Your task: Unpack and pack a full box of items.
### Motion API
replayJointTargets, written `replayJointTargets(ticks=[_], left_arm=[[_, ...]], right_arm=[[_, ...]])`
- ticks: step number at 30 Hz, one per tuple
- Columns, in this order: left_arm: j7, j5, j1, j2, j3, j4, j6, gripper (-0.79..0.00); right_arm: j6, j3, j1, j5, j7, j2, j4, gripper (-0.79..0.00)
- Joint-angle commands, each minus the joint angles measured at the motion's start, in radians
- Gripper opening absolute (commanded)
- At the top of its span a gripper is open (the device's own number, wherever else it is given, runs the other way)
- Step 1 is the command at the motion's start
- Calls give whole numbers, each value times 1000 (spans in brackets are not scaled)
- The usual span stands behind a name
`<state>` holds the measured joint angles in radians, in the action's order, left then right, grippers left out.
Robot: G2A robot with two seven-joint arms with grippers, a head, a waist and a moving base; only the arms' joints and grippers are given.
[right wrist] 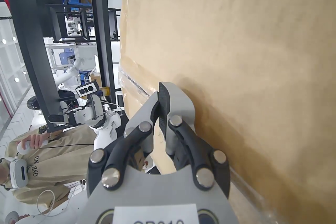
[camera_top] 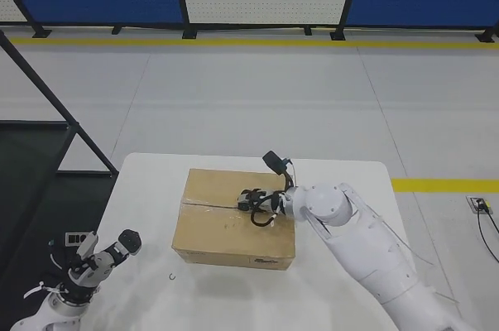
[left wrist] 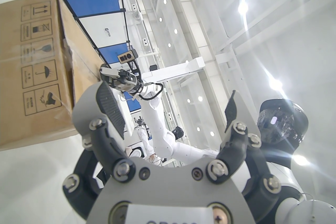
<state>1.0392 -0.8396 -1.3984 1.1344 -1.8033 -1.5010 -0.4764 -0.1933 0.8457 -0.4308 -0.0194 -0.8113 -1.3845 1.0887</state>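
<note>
Robotics lab in a large hall: yellow floor line, blue partition panels, ceiling lights high overhead, black metal racks.

**Box shut and taped on my table**

My brown cardboard box stands flat on its base on the white table, near the 12 o'clock edge. The top flaps are closed. A clear-taped seam crosses the lid from 9 to 3 o'clock. One side panel shows a column of black handling symbols.

White table — black frame at one side, yellow floor line opposite.
</note>
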Motion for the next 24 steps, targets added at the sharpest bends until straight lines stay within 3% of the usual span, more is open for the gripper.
replayJointTargets(ticks=[1,24], left_arm=[[1,-4,-2,-1,-7,3,-1,0],[27,-35,-23,-8,-52,18,-3,0]], right_arm=[[3,-19,14,-4,4,-11,-22,-785],[106,-156,107,-77,90,-136,-195,-785]])
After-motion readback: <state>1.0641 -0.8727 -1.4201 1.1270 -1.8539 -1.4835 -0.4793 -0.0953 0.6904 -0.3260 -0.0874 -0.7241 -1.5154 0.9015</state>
